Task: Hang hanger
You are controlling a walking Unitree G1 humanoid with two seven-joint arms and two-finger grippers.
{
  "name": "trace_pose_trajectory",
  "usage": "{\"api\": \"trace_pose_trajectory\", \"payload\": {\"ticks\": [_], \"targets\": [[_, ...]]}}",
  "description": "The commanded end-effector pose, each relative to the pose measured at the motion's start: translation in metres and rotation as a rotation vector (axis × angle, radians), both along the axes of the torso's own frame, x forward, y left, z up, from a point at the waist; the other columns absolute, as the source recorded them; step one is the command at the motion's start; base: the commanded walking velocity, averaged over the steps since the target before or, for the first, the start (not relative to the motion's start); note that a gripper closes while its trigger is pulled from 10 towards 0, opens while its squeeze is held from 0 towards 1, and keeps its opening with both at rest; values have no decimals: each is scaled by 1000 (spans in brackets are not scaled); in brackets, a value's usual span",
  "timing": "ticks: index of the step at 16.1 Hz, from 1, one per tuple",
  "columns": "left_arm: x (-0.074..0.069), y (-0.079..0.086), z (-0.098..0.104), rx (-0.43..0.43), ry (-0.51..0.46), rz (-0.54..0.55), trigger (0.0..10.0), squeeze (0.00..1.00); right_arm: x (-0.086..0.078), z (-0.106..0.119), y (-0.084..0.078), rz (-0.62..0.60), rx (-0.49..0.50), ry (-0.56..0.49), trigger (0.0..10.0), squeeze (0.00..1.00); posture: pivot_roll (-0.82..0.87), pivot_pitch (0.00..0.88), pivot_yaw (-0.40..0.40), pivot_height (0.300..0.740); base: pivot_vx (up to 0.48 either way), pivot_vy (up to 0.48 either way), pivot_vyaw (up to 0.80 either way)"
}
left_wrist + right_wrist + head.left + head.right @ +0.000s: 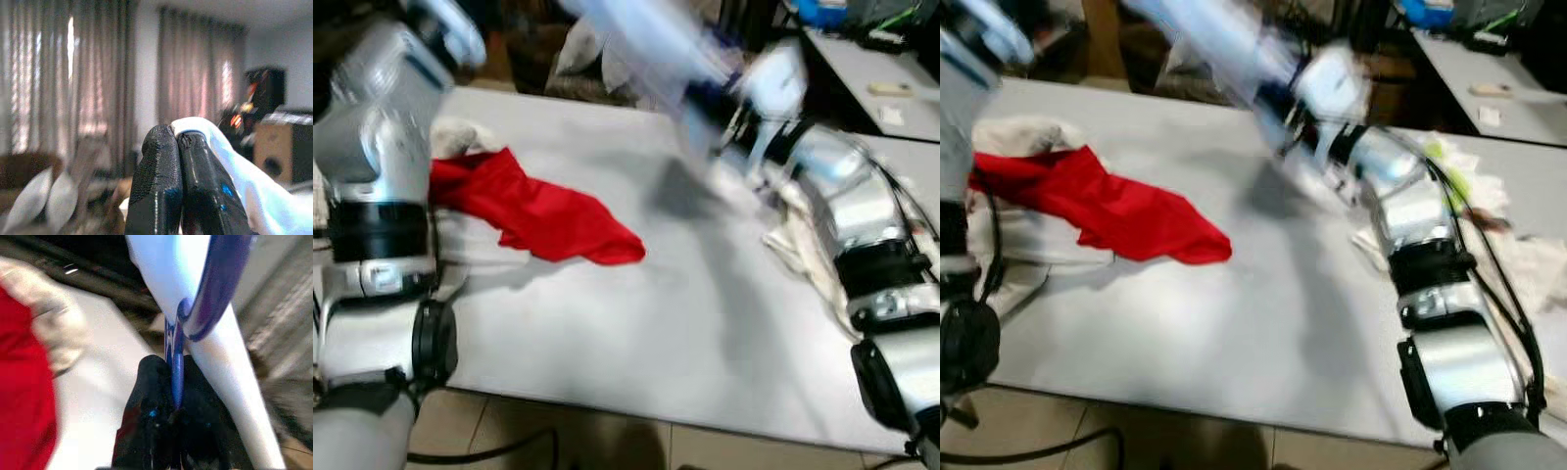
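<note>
A blue hanger [177, 366] carries a white garment [166, 264], held up over the far side of the table and blurred by motion in the eye views [641, 39]. My right gripper [172, 396] is shut on the hanger's blue bar, and it also appears above the table's far side [1281, 103]. My left gripper [178, 147] is raised, its fingers shut on a fold of the white garment [222, 159]. The hanger's hook is hidden.
A red cloth [538, 211] lies on the grey table [636, 333] at the left, beside a pale cloth [460, 135]. More pale cloths [793, 240] are heaped by my right arm. Another table [871, 73] stands at the back right. Curtains [88, 73] hang beyond.
</note>
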State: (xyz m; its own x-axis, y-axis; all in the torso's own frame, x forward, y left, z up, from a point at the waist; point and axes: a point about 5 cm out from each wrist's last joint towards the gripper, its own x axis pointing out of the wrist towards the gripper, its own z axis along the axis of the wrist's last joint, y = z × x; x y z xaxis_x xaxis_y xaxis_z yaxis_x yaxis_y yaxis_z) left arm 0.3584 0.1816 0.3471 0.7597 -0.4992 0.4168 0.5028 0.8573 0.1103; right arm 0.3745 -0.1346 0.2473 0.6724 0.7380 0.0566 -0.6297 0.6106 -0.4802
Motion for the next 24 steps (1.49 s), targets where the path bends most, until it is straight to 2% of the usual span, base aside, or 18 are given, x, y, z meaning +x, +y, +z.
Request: {"api": "trace_pose_trajectory", "payload": {"ticks": [1,2,3,4,5,8,9,11,14,16,18,19,20,21,22,23,24], "targets": [[7,9,-41,109,128,101,10000,0,-12,-13,14,130,-37,30,10000,0,40,0,-31,740,326,0,0],[5,10,-90,276,257,155,10000,0,-33,-40,14,229,-79,127,10000,0,32,0,-20,740,251,0,0],[1,13,-107,361,306,179,10000,0,-45,-47,11,268,-110,154,10000,0,27,0,-14,740,0,0,0],[0,15,-111,386,320,187,10000,0,-49,-48,9,280,-121,161,10000,0,26,0,-12,740,0,0,0],[-5,19,-120,457,358,175,10000,0,-61,-49,4,315,-146,190,10000,0,25,0,-11,740,0,0,0],[-18,23,-132,533,457,79,10000,0,-93,-58,-10,394,-254,288,10000,0,30,0,-22,740,0,0,0],[-20,23,-133,565,461,66,10000,1000,-107,-61,-16,413,-293,343,10000,0,30,0,-22,740,0,0,0],[-19,25,-133,595,474,66,10000,1000,-120,-62,-26,424,-347,401,10000,0,24,0,-15,740,0,0,0],[-18,37,-129,588,500,88,10000,1000,-135,-46,-59,350,-371,469,10000,0,14,0,-7,740,0,0,0],[-23,46,-126,548,503,68,10000,1000,-138,-35,-70,301,-313,459,10000,0,16,0,-12,740,0,0,0],[-38,56,-116,448,490,-48,10000,1000,-146,-17,-85,254,-152,435,10000,0,17,0,-18,740,0,0,0],[-41,57,-115,439,489,-71,10000,1000,-147,-15,-86,250,-133,434,10000,0,18,0,-20,740,0,0,0],[-49,57,-109,396,462,-143,10000,1000,-153,-14,-88,248,-76,439,10000,0,20,0,-26,740,0,0,0],[-48,60,-101,338,410,-118,10000,1000,-157,-12,-89,232,-20,433,10000,0,23,0,-30,740,0,0,0],[-43,63,-89,246,352,-69,10000,706,-153,-10,-91,152,44,396,10000,0,26,0,-34,740,0,0,0],[-40,63,-80,175,311,-43,10000,0,-145,-9,-95,50,98,378,10000,0,25,0,-34,740,0,0,0],[-38,61,-74,123,288,-34,10000,0,-137,-10,-99,-39,124,369,10000,0,23,0,-32,740,0,0,0]]}}
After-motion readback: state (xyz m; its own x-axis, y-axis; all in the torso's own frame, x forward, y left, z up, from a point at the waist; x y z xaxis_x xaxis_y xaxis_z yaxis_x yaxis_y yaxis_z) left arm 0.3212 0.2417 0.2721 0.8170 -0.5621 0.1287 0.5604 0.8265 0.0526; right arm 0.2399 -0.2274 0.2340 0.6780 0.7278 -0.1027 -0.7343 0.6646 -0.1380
